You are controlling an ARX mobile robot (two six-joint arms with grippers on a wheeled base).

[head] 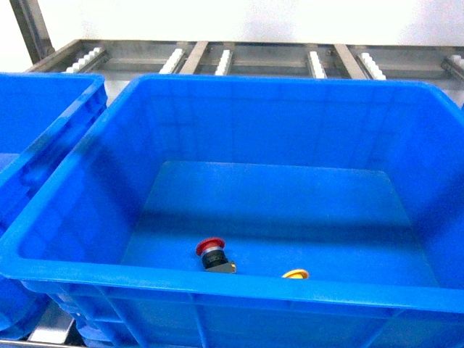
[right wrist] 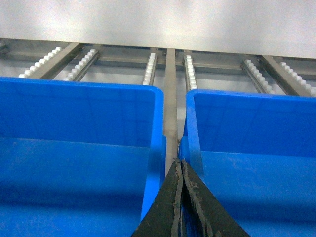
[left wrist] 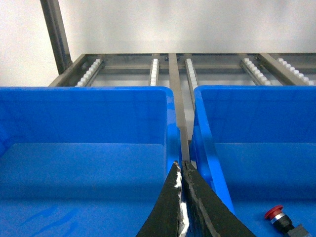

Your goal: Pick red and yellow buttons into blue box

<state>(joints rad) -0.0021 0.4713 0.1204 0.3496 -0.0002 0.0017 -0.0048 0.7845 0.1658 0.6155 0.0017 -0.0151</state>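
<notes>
Wall: a plain white wall (head: 290, 18) is running behind everything, evenly lit.
Rack: a grey metal roller rack (head: 261, 58) is stretching across the rear, its rails carrying rows of small white rollers (head: 223, 61).
Post: a slanted grey metal post (left wrist: 55, 34) is rising at the rack's left end.
Light: soft, diffuse light is falling, casting no harsh shadows.

The blue box (head: 290, 94) is a bright, uniform blue, its floor darker in shadow. The red button (head: 211, 246) has a red cap over a black-and-silver body; the yellow button (head: 295, 274) shows only a yellow-orange cap. A second crate (head: 43, 130) is the same blue. The roller rack (head: 239, 58) is grey metal with white rollers. Both end effectors, left (left wrist: 181, 197) and right (right wrist: 181, 202), are black.
</notes>
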